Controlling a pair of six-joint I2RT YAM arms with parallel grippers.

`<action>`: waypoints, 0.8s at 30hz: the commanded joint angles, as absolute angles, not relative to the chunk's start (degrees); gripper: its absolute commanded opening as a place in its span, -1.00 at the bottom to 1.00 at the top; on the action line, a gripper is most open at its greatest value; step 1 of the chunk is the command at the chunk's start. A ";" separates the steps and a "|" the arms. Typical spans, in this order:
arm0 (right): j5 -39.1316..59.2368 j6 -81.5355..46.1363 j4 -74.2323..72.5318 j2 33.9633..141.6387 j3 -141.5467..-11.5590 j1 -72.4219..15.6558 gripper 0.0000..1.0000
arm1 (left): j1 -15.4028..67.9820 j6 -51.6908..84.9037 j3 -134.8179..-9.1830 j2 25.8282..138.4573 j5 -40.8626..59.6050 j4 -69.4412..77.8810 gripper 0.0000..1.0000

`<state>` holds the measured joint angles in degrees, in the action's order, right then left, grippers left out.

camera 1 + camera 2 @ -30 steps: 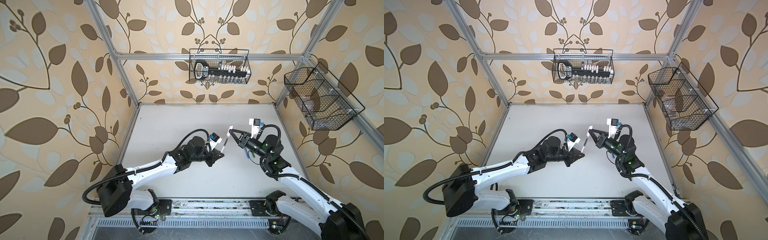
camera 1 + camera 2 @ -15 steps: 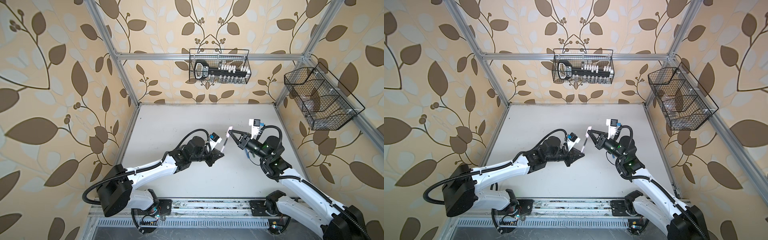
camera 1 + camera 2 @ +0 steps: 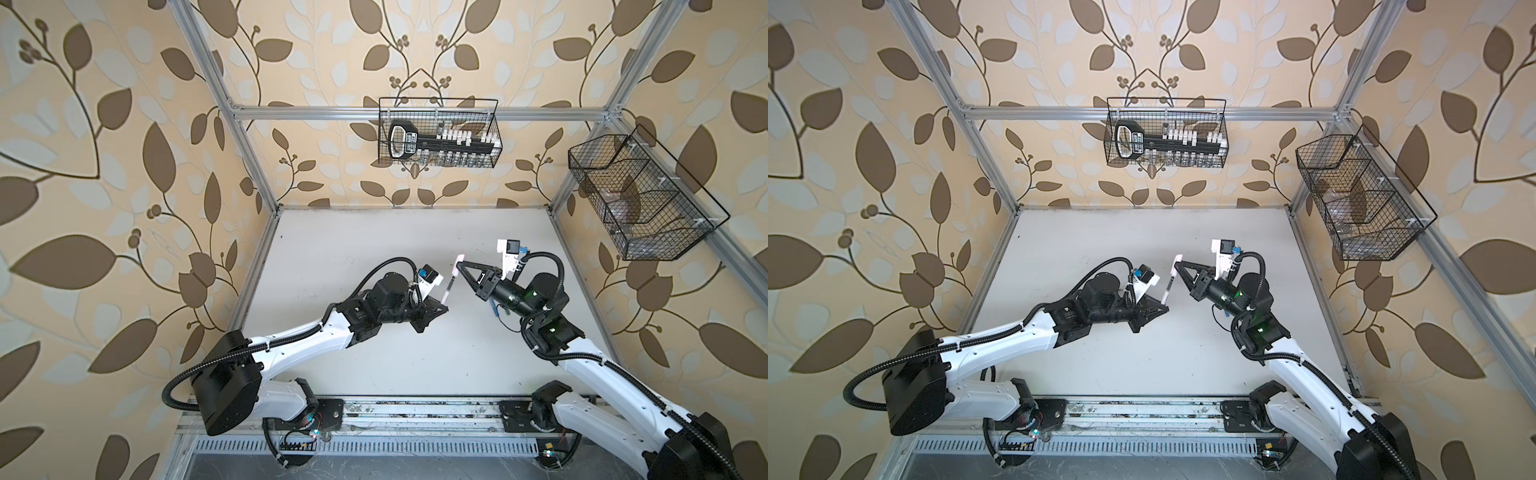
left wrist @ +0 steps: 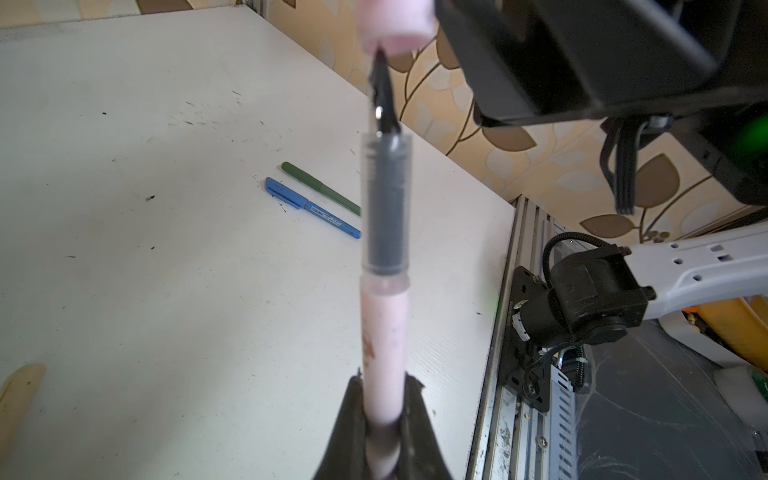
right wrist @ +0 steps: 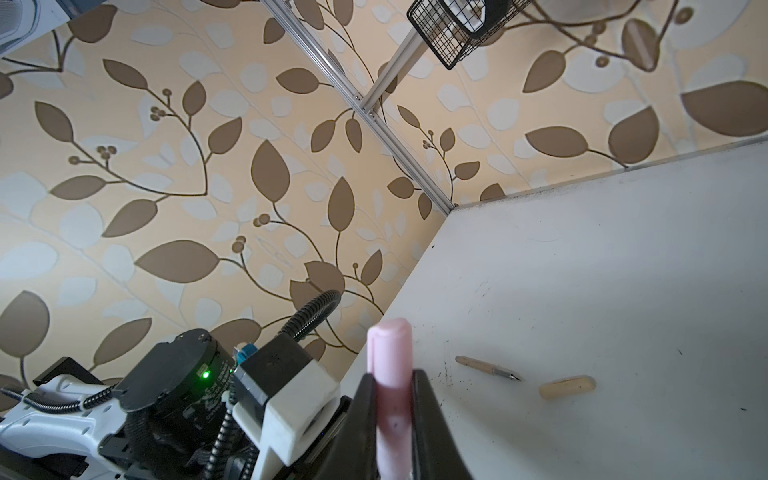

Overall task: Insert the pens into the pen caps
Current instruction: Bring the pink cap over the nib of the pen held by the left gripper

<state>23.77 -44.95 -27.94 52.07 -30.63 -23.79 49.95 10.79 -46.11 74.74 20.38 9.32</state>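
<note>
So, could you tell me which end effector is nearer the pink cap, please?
Right. The right end effector is clamped on the pink cap; the left end effector is apart from it, gripping the pink pen, tip at the cap's mouth.

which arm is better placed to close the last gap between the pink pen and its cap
Right, probably: the right gripper pinches the pink cap, whose mouth sits at the tip of the pink pen; the left gripper holds that pen far back, so it could wobble.
</note>
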 commanded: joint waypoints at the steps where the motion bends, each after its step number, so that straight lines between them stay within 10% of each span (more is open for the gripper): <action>1: 22.94 -45.14 -28.64 51.03 -29.15 -24.26 -0.69 | 50.36 10.33 -48.23 72.77 19.82 11.51 -1.00; 24: 22.92 -44.54 -31.07 50.94 -26.87 -26.27 -0.71 | 50.36 9.49 -50.36 72.43 19.08 12.13 -1.00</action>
